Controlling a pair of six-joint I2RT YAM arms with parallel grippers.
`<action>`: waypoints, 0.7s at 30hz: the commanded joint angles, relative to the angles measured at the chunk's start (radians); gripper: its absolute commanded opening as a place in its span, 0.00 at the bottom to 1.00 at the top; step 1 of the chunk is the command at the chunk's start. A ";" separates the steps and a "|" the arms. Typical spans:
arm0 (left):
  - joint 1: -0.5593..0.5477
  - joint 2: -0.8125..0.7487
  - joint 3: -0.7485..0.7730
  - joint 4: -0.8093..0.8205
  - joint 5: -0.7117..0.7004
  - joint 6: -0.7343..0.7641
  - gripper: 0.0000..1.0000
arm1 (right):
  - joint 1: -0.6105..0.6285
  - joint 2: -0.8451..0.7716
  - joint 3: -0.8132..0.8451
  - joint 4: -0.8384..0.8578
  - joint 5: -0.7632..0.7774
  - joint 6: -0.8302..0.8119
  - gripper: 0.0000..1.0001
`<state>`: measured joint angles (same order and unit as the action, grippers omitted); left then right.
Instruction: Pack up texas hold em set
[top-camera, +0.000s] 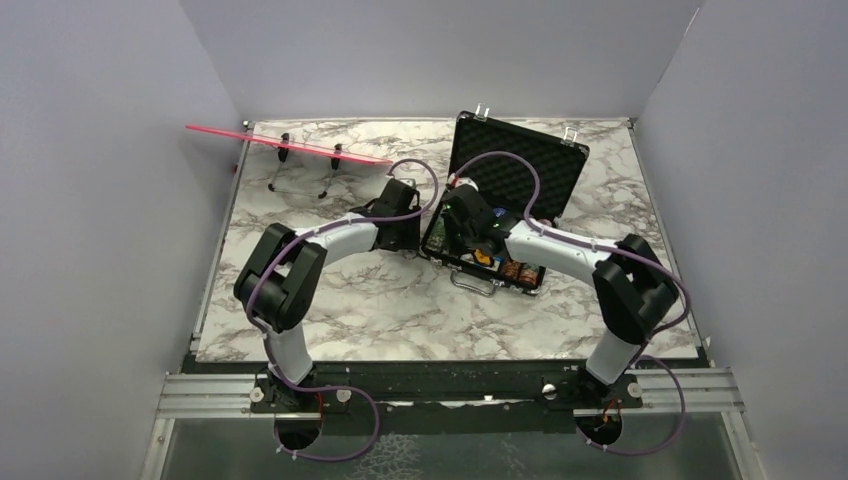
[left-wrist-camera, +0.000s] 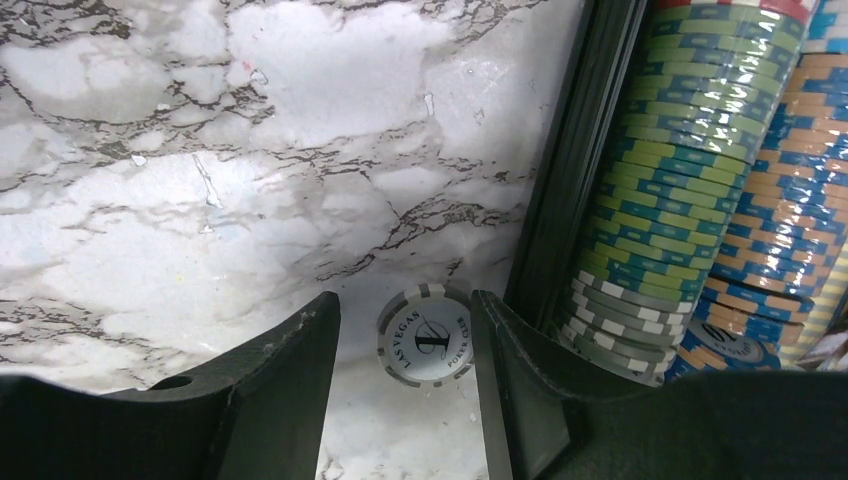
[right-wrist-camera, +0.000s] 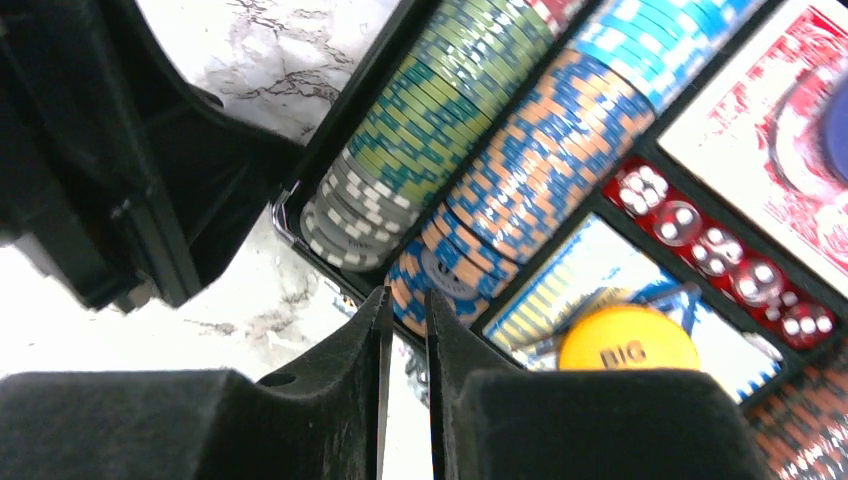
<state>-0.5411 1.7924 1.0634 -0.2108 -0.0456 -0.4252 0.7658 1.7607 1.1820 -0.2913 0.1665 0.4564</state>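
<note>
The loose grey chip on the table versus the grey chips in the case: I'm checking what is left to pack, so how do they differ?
The loose grey chip lies flat on the marble table, face up, alone between the left claw's fingers. The grey chips in the case stand on edge, stacked in a row inside the case. Both share grey-and-white edge markings.

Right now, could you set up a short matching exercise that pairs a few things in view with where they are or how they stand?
Things:
1. grey chip
2. red dice
3. case lid
4. yellow button

Descriptions:
A. raised, foam lining showing
B. flat on the marble, outside the case
C. row in a narrow slot
D. marked BIG

Pairs: 1-B, 2-C, 3-A, 4-D
</note>
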 joint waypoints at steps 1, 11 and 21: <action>-0.017 0.064 0.019 -0.098 -0.068 -0.016 0.54 | 0.000 -0.116 -0.070 0.060 0.072 0.090 0.21; -0.074 0.091 0.045 -0.229 -0.154 -0.009 0.49 | 0.000 -0.248 -0.152 0.063 0.094 0.134 0.21; -0.114 -0.078 -0.129 -0.231 -0.074 0.003 0.47 | 0.000 -0.302 -0.182 0.054 0.103 0.148 0.21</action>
<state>-0.6357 1.7424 1.0191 -0.3252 -0.1967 -0.4194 0.7654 1.4883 1.0145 -0.2474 0.2317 0.5846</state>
